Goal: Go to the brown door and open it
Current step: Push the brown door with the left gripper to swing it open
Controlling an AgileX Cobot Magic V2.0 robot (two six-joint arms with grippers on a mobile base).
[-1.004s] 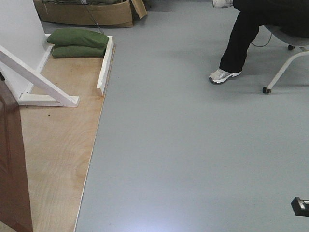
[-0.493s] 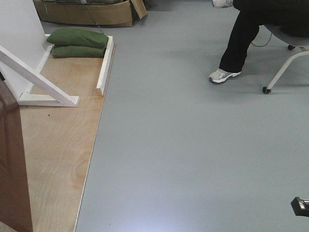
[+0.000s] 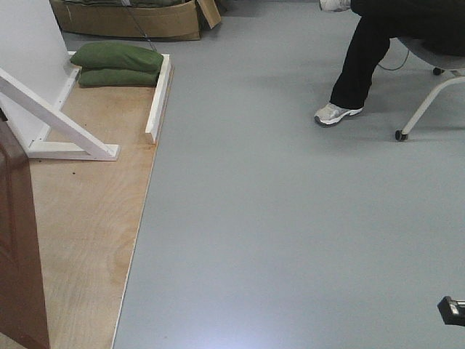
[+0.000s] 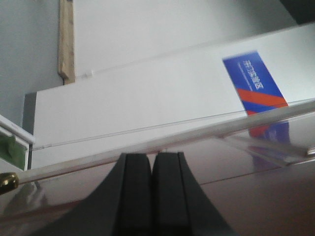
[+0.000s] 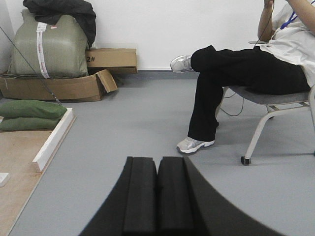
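Note:
The brown door (image 3: 18, 247) stands at the far left edge of the front view, with only its edge and a strip of panel showing. In the left wrist view its brown face (image 4: 246, 172) fills the lower part, with a pale top edge and a brass fitting (image 4: 7, 182) at the left. My left gripper (image 4: 151, 156) is shut and empty, its tips close against the door's face near that top edge. My right gripper (image 5: 157, 160) is shut and empty, held over the grey floor away from the door.
The door sits on a plywood base (image 3: 87, 218) with a white brace frame (image 3: 62, 127) and green sandbags (image 3: 116, 64). Cardboard boxes (image 3: 131, 20) stand behind. A seated person's leg (image 3: 356, 65) and chair (image 3: 429, 94) are at the right. Grey floor (image 3: 290, 233) lies ahead.
The door's edge at the left of the front view shifts only very slightly. Nothing else has visibly moved.

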